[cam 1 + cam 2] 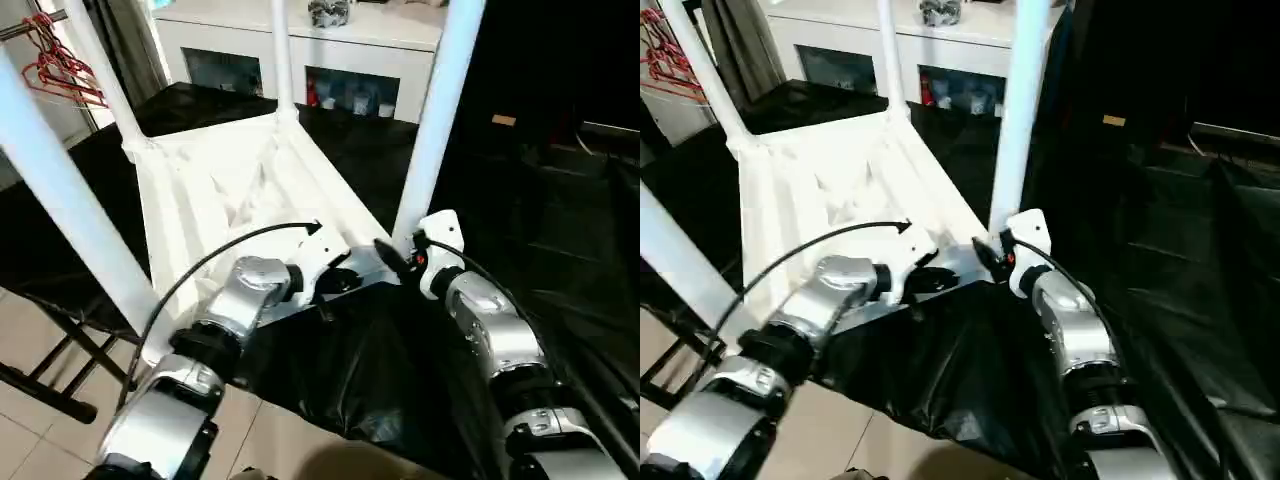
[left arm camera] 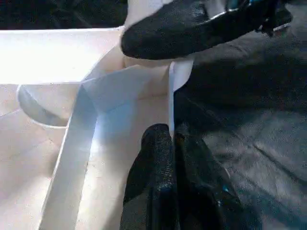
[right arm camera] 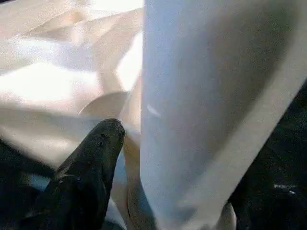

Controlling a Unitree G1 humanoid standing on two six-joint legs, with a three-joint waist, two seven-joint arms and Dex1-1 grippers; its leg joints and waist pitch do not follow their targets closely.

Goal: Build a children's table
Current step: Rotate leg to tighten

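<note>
On the black-draped bench, the table top (image 1: 225,190) lies inverted, legs up — light, stiff, slick plastic; left gripper (image 2: 169,139) pinches its rim, right gripper (image 3: 158,158) straddles the near leg (image 1: 437,120) base — best hold.

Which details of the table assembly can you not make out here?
- Leg tops: the legs are cut off by the eye views' upper edge.
- Near-right socket joint: hidden behind the right gripper.
- Cabinet contents: too small.
- Near rim: partly covered by the left gripper.
</note>
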